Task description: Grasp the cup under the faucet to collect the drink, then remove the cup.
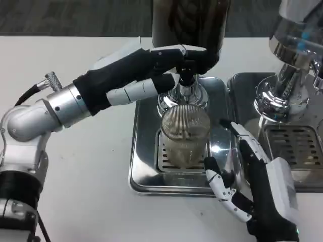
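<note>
1 cup (185, 136), ribbed clear, upright on drip tray (144, 166) grate, directly under faucet (185, 88). 2 dispensers on white desk (86, 166); 2nd dispenser (287, 75) at right. Left robot hand (151, 70) reaches to faucet lever, fingers on it. Right robot hand (252, 186) just beside cup, fingers apart, holding nothing.

A second chrome dispenser (287, 75) is standing on its own drip tray (298, 146) at the white worktop's (91, 191) right side.
</note>
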`<state>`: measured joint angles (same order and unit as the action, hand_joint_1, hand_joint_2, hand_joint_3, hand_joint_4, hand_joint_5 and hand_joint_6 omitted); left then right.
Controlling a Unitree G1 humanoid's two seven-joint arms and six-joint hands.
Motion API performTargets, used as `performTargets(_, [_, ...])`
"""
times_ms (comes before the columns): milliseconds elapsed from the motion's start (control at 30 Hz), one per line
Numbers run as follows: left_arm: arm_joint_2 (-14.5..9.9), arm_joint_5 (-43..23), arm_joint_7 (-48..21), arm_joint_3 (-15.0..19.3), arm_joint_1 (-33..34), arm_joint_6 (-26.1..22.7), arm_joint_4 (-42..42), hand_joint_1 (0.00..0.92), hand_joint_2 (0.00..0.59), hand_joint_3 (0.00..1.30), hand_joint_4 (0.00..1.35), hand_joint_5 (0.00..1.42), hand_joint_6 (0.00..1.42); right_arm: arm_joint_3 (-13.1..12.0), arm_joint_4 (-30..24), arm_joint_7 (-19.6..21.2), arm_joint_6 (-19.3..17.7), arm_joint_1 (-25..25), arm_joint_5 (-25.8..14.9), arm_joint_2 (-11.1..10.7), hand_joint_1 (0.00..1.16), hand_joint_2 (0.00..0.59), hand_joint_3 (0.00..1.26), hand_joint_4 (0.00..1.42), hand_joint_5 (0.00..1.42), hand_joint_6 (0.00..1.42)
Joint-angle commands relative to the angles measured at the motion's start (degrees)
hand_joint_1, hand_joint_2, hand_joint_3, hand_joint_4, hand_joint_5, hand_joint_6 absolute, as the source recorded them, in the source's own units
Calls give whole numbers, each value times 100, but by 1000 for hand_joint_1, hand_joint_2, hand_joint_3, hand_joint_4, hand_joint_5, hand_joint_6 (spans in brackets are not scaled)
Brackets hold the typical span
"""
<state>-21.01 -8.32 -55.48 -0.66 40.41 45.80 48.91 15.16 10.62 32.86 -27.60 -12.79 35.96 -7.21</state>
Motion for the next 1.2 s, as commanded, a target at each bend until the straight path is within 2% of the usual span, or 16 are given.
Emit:
performTargets(33, [-44,161,-7,-136,-149,292,36,0,61,251,195,216,129,-59,-120,-87,68,-49,-85,22,419,361,181,120,122,150])
performTargets(433, [-135,379,327,-251,-163,894,88,0,69,251,203,224,136,-156,-89,-232,112,37,-194,43,426,350,160,90,98,131])
performTargets(533, [-174,456,433,-294,-163,1050,124,0,69,251,204,226,136,-167,-75,-344,129,57,-286,43,430,319,115,41,60,105])
performTargets(700, [-217,569,602,-378,-181,1211,168,0,69,256,210,227,137,-223,-34,-876,92,147,-760,-31,481,260,7,0,0,46])
performTargets(800, [-238,580,655,-405,-197,1253,197,0,71,260,212,227,142,-273,-40,-1211,64,204,-1033,-96,507,237,0,0,0,8])
performTargets(900, [-254,587,701,-426,-208,1269,193,0,75,262,213,227,145,-336,-33,-1553,10,252,-1315,-150,509,230,0,0,0,0])
performTargets(1033, [-280,593,749,-438,-224,1284,202,0,78,264,214,227,148,-421,141,-2155,-206,417,-1897,-269,513,226,0,0,0,0])
performTargets(1200, [-296,589,783,-465,-250,1289,178,0,80,272,226,228,151,-566,303,-2519,-405,516,-2259,-304,528,208,0,0,0,0])
